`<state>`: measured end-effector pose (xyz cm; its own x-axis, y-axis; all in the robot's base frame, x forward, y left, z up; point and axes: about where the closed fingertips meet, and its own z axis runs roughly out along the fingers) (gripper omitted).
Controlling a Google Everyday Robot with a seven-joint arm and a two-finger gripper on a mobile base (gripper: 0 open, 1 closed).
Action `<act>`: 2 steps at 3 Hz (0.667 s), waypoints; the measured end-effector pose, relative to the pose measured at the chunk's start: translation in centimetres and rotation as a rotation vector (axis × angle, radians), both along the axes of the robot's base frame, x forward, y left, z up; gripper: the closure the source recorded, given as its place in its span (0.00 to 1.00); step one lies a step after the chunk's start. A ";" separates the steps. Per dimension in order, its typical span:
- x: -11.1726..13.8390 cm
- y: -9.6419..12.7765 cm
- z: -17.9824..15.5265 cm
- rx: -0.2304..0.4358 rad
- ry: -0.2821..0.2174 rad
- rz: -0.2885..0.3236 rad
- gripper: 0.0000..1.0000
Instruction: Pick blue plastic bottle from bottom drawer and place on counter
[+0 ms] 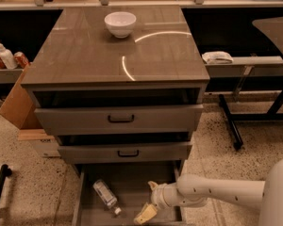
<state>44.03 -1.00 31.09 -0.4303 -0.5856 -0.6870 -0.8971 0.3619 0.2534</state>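
I see the bottle (105, 195) lying flat at the left of the open bottom drawer (129, 179). My gripper (148, 200) sits in the drawer near its right, fingers spread, holding nothing. A bowl (120, 23) stands on the counter (85, 55)

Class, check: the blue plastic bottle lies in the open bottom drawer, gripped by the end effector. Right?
No. The camera view shows the end effector open, beside the blue plastic bottle, not touching it; it does lie in the bottom drawer.

You can read no text here, not even on the label of the bottle (105, 195). The gripper (148, 200) hangs in the bottom drawer (132, 181).
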 end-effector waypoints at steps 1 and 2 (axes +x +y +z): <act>2.0 1.8 -2.1 0.019 -0.024 0.001 0.00; 4.0 3.3 -4.9 0.020 -0.032 -0.025 0.00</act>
